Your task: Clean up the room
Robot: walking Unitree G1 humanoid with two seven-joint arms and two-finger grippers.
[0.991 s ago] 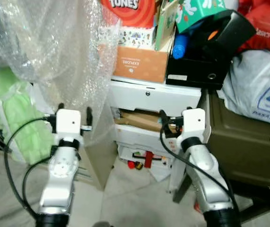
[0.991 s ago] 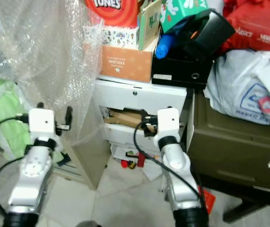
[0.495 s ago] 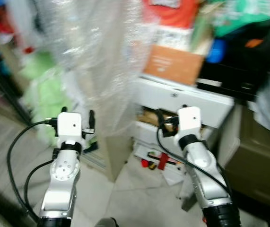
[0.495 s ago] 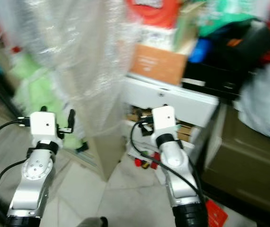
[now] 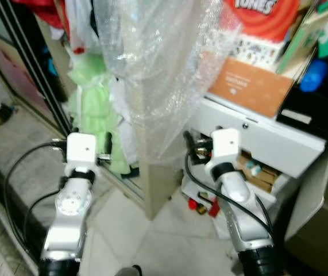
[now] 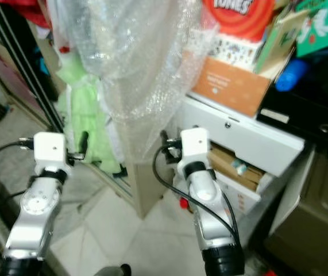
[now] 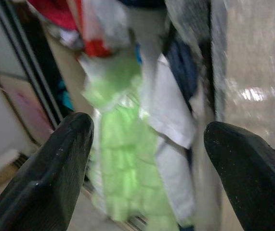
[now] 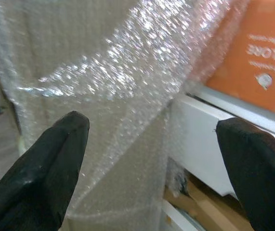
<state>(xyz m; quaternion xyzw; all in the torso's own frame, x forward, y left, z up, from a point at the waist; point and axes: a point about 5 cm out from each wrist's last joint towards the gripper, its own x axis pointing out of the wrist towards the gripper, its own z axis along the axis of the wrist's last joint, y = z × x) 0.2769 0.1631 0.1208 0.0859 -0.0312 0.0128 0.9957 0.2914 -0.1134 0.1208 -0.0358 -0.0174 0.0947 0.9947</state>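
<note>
Bubble wrap (image 5: 158,63) now centred, cabinet (image 5: 278,144) rightward.

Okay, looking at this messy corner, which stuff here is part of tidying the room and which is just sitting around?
Part of the tidying:
- hanging bubble wrap, nearest both hands
- green fabric hanging in the wardrobe
- small red items on the floor
- left hand and right hand, both open and holding nothing

Just sitting around:
- orange box
- white drawer unit
- blue bottle
</note>
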